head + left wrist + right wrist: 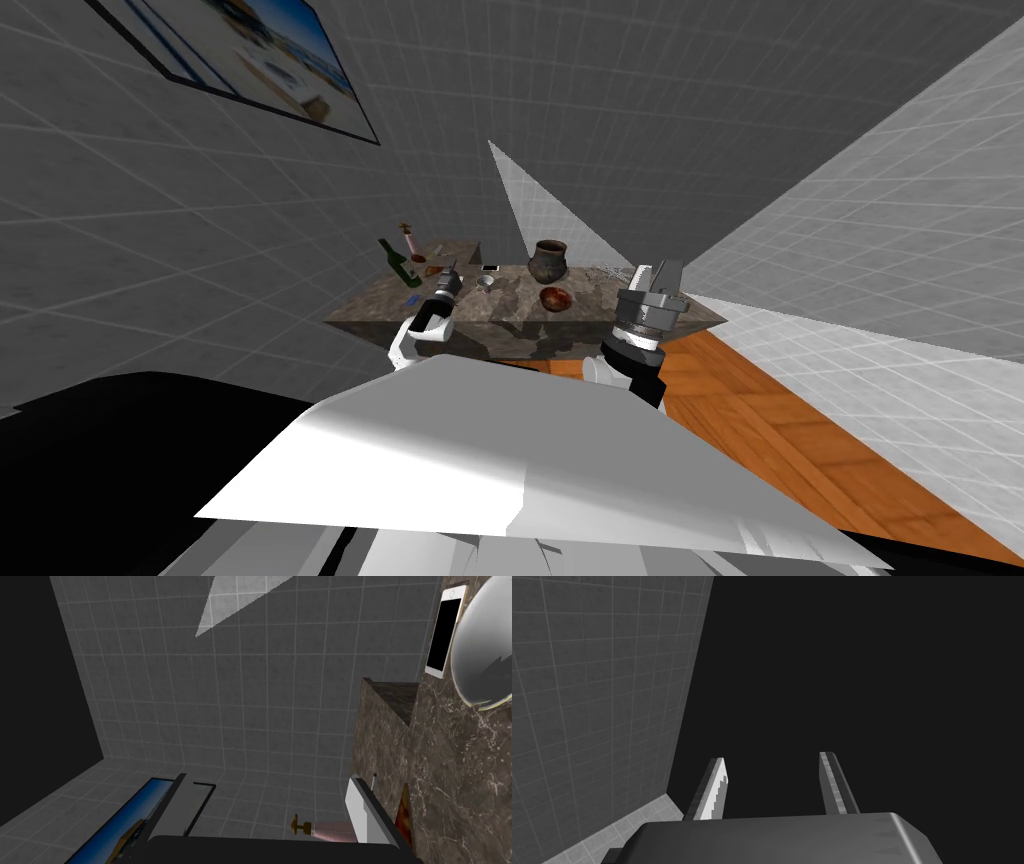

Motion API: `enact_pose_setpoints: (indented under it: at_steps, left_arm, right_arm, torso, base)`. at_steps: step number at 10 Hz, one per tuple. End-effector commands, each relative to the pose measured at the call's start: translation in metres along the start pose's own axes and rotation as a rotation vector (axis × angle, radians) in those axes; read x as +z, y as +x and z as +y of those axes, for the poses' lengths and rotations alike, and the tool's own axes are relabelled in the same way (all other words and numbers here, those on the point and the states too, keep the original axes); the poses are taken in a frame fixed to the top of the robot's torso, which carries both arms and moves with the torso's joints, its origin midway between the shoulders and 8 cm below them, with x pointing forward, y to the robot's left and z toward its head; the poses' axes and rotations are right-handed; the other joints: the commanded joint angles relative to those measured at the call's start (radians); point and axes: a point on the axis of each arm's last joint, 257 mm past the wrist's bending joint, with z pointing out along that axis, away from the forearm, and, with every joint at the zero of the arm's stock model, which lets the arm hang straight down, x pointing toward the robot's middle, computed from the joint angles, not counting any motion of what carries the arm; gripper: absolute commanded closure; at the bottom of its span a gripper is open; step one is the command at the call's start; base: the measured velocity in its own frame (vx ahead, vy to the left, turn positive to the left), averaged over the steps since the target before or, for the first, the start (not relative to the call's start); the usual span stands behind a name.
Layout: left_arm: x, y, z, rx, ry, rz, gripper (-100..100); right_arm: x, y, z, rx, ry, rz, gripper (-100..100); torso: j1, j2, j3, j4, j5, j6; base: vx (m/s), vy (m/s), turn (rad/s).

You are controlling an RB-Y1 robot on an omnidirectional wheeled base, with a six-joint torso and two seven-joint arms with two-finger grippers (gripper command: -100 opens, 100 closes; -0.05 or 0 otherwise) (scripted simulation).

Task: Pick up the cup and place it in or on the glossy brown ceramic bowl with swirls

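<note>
My left gripper point(447, 280) hangs just over the near-left part of the stone-look table point(600, 292), fingers spread apart with nothing between them. Annoying bit: the cup point(481, 651) isn't lined up with it at all. It sits on the tabletop just off to the side of my hand, on the bowl's side, right beside a phone point(444, 631) lying flat. The brown bowl point(556, 298) is a bit further along that same way, in front of a dark pot point(548, 262).

My take on doing this reach properly: swing the hand over so the cup ends up centred between the fingers before going down, and come in from above so I don't shove the phone or knock the cup over. It looks smooth and rounded, so I'd close low on its sides, gently. My right gripper point(774, 788) is up by the table's right end, fingers apart too and holding nothing, so it's out of the way.
</note>
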Motion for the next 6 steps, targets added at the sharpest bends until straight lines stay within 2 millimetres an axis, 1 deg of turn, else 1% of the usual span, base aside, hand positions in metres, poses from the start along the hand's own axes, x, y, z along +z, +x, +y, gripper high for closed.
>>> enact_pose_setpoints:
  at_steps: [1,2,3,5,6]
  left_arm:
    - [0.003,-0.005,0.015,0.005,-0.051,-0.01,-100]
    - [0.006,-0.007,0.024,0.008,-0.079,-0.017,-100]
    - [0.006,-0.007,0.028,0.008,-0.092,-0.019,-100]
    - [0.011,-0.013,0.051,0.012,-0.167,-0.036,-100]
    - [0.01,-0.013,0.053,0.012,-0.175,-0.037,-100]
  right_arm:
    - [0.0,0.0,0.0,0.0,0.0,0.0,0]
    - [0.0,0.0,0.0,0.0,0.0,0.0,0]
    - [0.0,0.0,0.0,0.0,0.0,0.0,0]
    - [0.0,0.0,0.0,0.0,0.0,0.0,0]
    - [0.0,0.0,0.0,0.0,0.0,0.0,0]
  torso:
    - [0.0,0.0,0.0,0.0,0.0,0.0]
    - [0.0,0.0,0.0,0.0,0.0,0.0]
    - [0.0,0.0,0.0,0.0,0.0,0.0]
    - [0.0,0.0,0.0,0.0,0.0,0.0]
    - [0.0,0.0,0.0,0.0,0.0,0.0]
  base:
    - [0.0,0.001,-0.057]
    - [-0.002,0.001,-0.135]
    - [-0.001,0.004,-0.056]
    - [-0.001,0.002,-0.098]
    - [-0.001,0.003,-0.043]
